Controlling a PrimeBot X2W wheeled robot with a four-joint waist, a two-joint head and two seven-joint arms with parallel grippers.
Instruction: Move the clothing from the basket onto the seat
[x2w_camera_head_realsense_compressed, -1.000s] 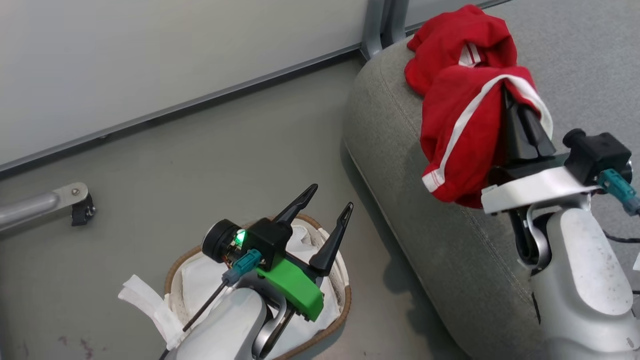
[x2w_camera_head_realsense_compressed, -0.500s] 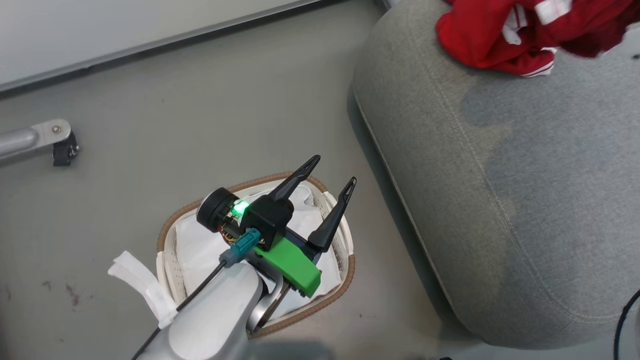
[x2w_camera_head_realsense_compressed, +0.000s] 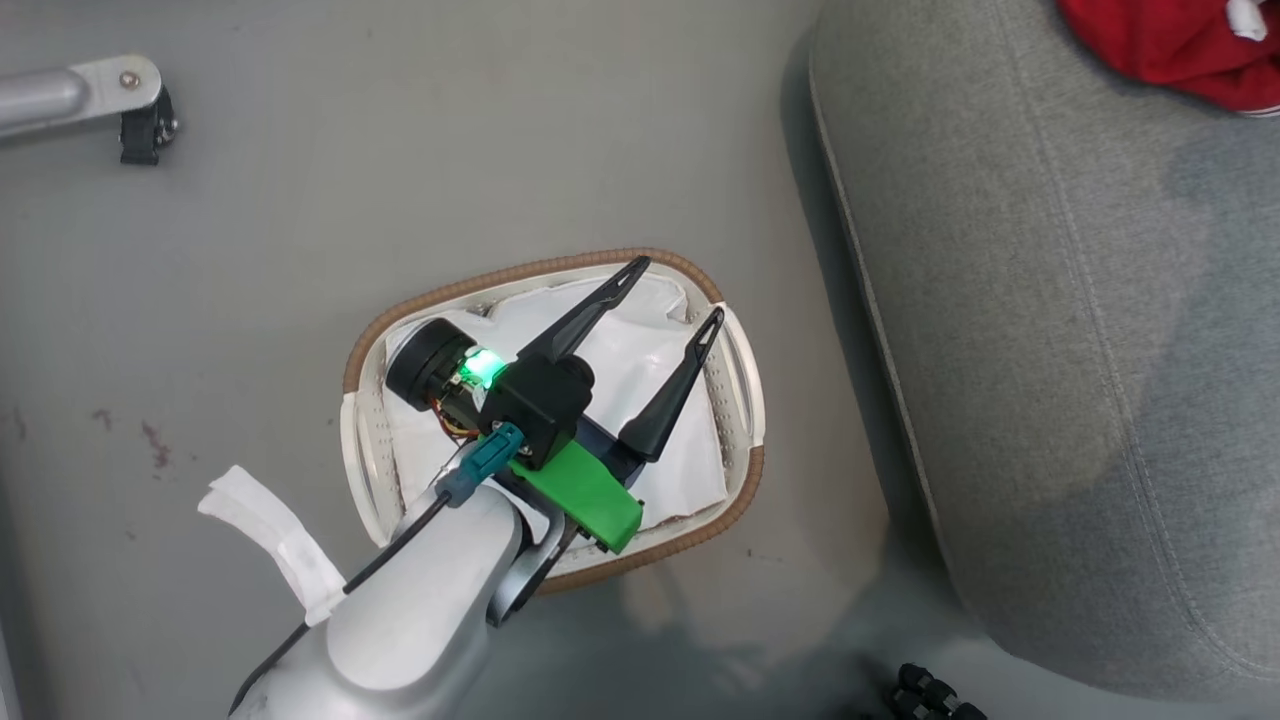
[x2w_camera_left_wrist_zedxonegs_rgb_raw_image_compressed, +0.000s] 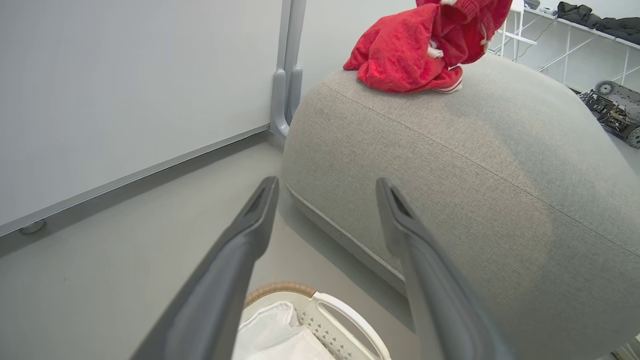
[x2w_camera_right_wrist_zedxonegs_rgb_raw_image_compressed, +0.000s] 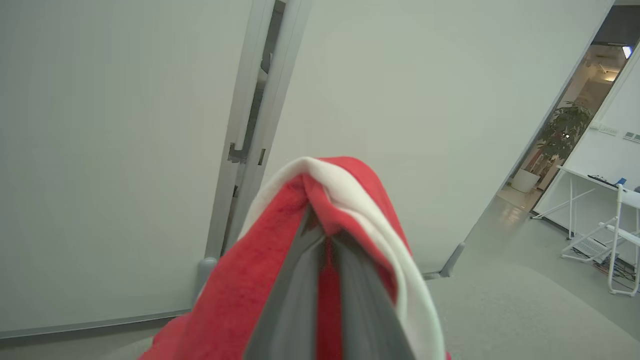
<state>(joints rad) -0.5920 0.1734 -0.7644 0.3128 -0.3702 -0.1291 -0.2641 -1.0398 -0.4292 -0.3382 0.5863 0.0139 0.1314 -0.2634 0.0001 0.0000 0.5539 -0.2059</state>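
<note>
The basket (x2w_camera_head_realsense_compressed: 520, 268), white with a brown rim, stands on the floor left of the seat (x2w_camera_head_realsense_compressed: 1060, 330); I see only its white liner (x2w_camera_head_realsense_compressed: 640, 350) inside. My left gripper (x2w_camera_head_realsense_compressed: 678, 290) hovers open over it, nothing between the fingers. A red garment (x2w_camera_head_realsense_compressed: 1180, 40) lies on the seat's far end and shows again as red clothing (x2w_camera_left_wrist_zedxonegs_rgb_raw_image_compressed: 405, 55) on the grey seat (x2w_camera_left_wrist_zedxonegs_rgb_raw_image_compressed: 475, 165). My right gripper (x2w_camera_right_wrist_zedxonegs_rgb_raw_image_compressed: 320, 220) is shut on a red garment with a white stripe (x2w_camera_right_wrist_zedxonegs_rgb_raw_image_compressed: 270, 280), which drapes over its fingertips.
A metal leg with a black caster (x2w_camera_head_realsense_compressed: 120, 95) lies at the far left of the floor. A white cloth strip (x2w_camera_head_realsense_compressed: 270, 540) trails beside the basket. Black parts (x2w_camera_head_realsense_compressed: 930, 690) sit near the seat's front corner. A wall panel (x2w_camera_left_wrist_zedxonegs_rgb_raw_image_compressed: 125, 100) stands behind.
The head camera has tilted down, so the basket sits mid-picture. The right gripper with its red garment has left the head view. The left gripper stays open over the basket.
</note>
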